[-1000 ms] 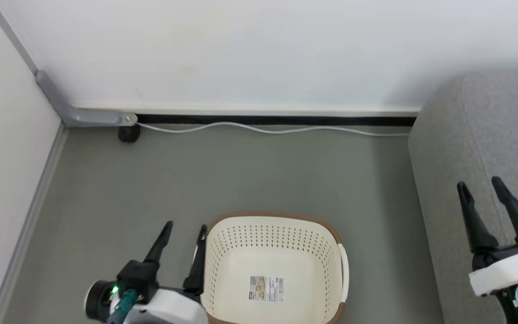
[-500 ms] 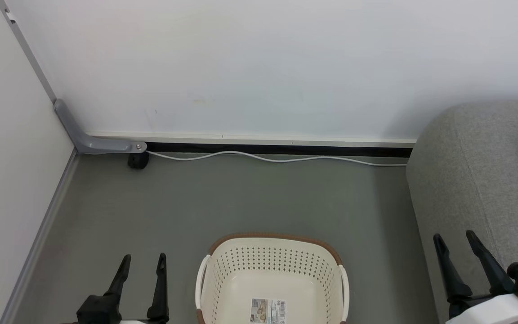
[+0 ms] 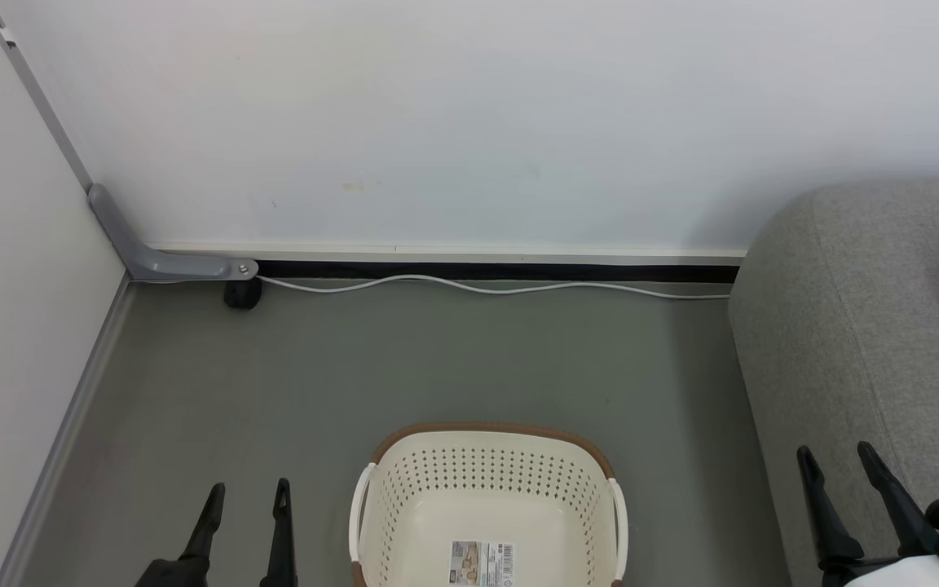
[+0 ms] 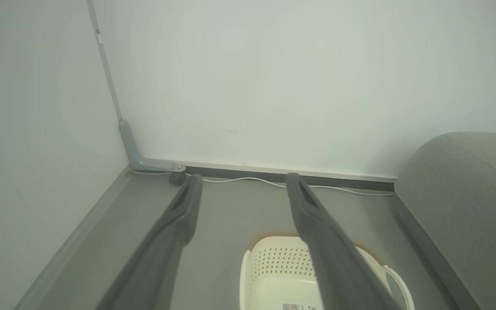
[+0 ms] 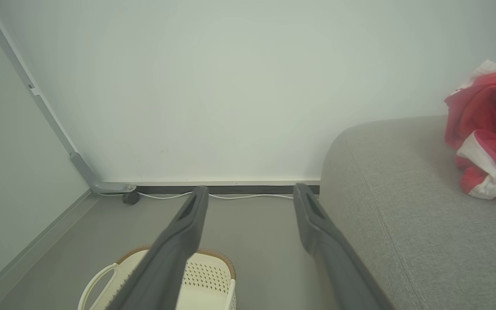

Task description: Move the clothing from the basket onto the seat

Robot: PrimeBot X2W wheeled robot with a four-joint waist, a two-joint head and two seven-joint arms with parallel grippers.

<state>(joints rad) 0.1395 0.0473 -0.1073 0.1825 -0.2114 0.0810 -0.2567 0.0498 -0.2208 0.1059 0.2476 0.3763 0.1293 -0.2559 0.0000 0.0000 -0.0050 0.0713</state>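
- The left hand (image 3: 249, 489) sits at the lower left of the head view, its two dark fingers apart and gripping nothing, above the grey floor (image 3: 437, 359).
- The right hand (image 3: 834, 451), at the lower right, is likewise spread (nothing between its fingers), seen against the seat (image 3: 844, 326).
- Between them, at bottom centre, the basket (image 3: 490, 427) stands on the floor, a paper label (image 3: 482, 562) inside.
- The clothing (image 5: 485, 129) lies bunched on the seat, at the right wrist view's upper right, well apart from the basket.
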